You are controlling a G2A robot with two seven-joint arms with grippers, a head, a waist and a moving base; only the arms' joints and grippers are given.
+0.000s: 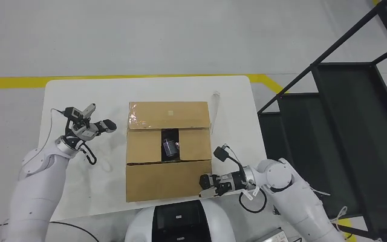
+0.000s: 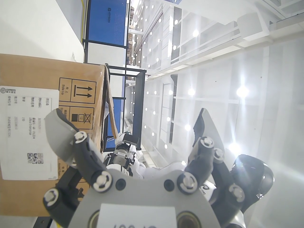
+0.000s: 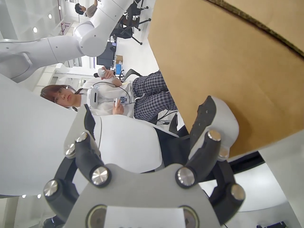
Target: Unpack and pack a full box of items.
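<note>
white shipping label (image 2: 28, 131), small print and two square codes, on the side of a brown cardboard box (image 2: 78, 72), black twin up-arrows (image 2: 82, 91) and crossed stacking symbol (image 2: 82, 117) printed beside it, dark logo (image 2: 108, 15) on a blue wall panel (image 2: 99, 31) behind

One box (image 1: 168, 175) is seen between two grippers, the left gripper (image 1: 100, 118) and the right gripper (image 1: 202, 186). One dark thing (image 1: 170, 147) is counted inside the box. One white counter (image 1: 84, 97) is found under them all.
</note>
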